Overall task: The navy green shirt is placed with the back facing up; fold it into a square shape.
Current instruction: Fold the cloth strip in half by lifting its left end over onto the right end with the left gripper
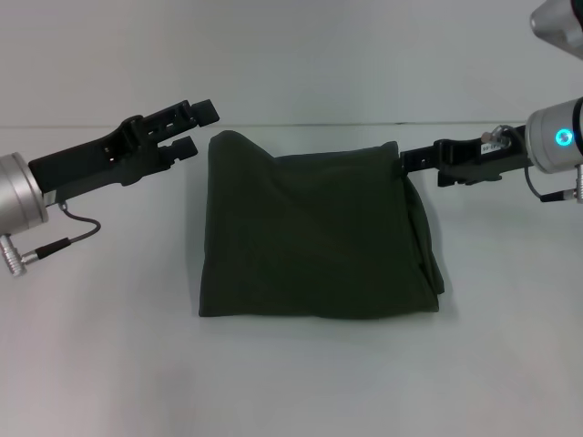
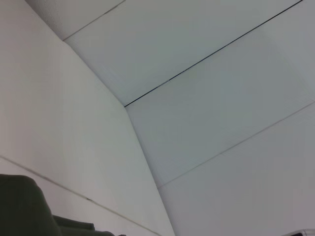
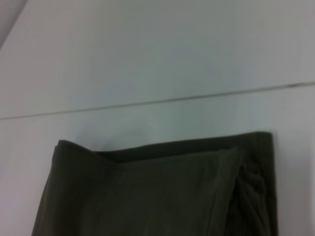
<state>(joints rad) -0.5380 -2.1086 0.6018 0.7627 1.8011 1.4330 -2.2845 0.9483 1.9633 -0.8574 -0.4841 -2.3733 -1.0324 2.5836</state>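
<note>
1. The navy green shirt (image 1: 314, 232) lies folded near the middle of my surface (image 1: 100, 364) as a roughly square bundle, plain side up; it is slightly wider than deep, so its long axis runs left to right across my view; the near edge is straight, while the far-left corner stands up in a rounded peak.
2. My right tool (image 1: 407, 162) is at the far-right corner of the shirt, its tip touching the cloth; its fingers are open, not closed on that corner.
3. My left tool (image 1: 196, 127) hovers just beside the far-left corner, apart from the cloth; its two fingers stand spread with a gap between them and hold nothing.
4. Edges and room: the right side of the bundle shows stacked layers and a loose fold running toward the near-right corner; the left edge is clean; bare surface lies on all sides of the shirt, widest toward me and to both flanks.
5. View differences: the right wrist view shows the shirt's (image 3: 157, 191) far edge close up, with layered folds and a gathered seam at one corner, detail the head view does not give; the left wrist view shows only a small dark piece of the shirt (image 2: 22, 209) at its margin, the rest being pale panels; neither wrist view shows its own fingers.
</note>
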